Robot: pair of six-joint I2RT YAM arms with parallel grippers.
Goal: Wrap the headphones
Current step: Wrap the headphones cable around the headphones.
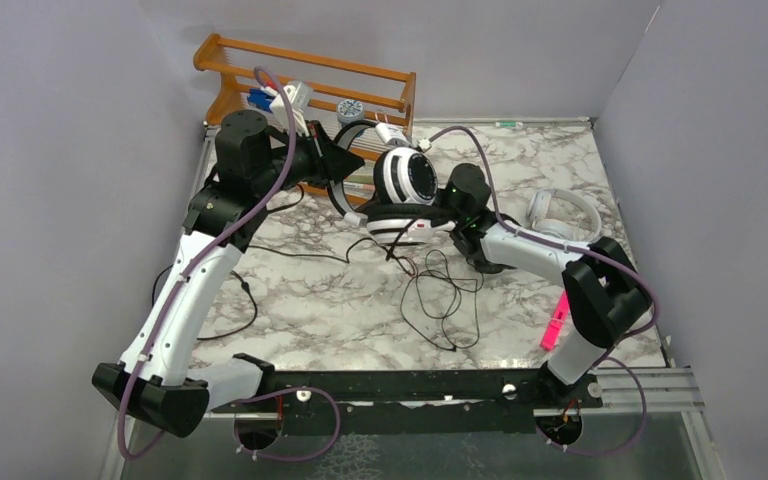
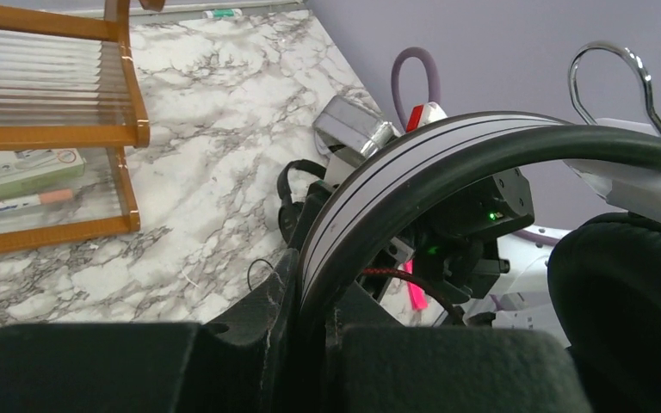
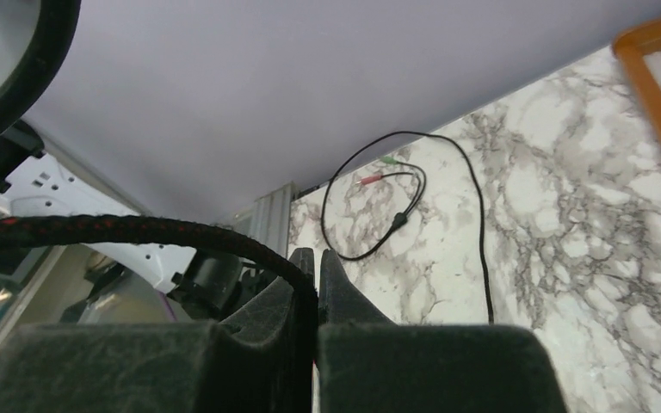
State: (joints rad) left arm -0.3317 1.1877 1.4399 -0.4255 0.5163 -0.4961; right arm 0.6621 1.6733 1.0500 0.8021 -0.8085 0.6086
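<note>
White-and-black headphones [image 1: 405, 180] are held clear of the marble surface [image 1: 340, 300] at its far middle, between the two arms. The set is turned on its side: the crown of the headband points left, toward the left arm, and the two ear cups face right, one set farther back and one nearer, so the long axis from cup to cup runs roughly front to back. The headband is pinched near its crown by the left claw [image 2: 310, 284], whose fingers are seen in the left wrist view on either side of the striped band and its black padding. A braided cord [image 3: 138, 231], black flecked with red, is clamped in the right claw [image 3: 317, 258], whose fingers are pressed together on it just beside the nearer cup.

A thin black cord [image 1: 440, 300] is left in loose loops on the surface below the held set; a green and a red plug are seen at one end in the right wrist view.

All-white headphones [image 1: 565, 212] are laid flat near the right wall, the band's crown toward the far edge. A wooden rack [image 1: 310, 75] is set in the far left corner, and a pink marker [image 1: 555, 320] near the right arm's base.
</note>
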